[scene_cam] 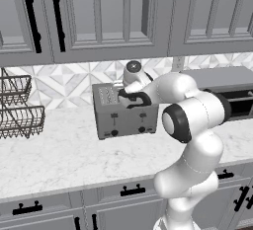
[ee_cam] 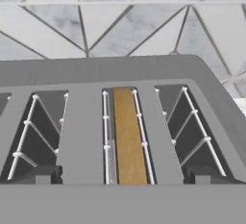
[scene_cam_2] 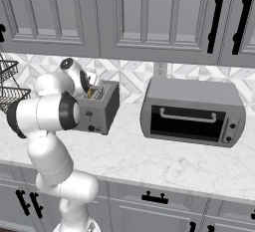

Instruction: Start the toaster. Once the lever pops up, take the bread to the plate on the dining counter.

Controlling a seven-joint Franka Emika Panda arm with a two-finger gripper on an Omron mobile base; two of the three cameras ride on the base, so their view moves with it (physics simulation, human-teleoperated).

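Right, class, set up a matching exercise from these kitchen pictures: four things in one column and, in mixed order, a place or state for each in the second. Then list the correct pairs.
Column one:
1. bread
2. toaster
3. toaster oven
4. gripper

Column two:
A. open, poised just above the toaster's slots
B. standing edge-up inside a toaster slot
C. on the marble counter, left of the larger grey box
D. on the counter against the tiled wall, its dark glass door closed

Pairs: 1-B, 2-C, 3-D, 4-A
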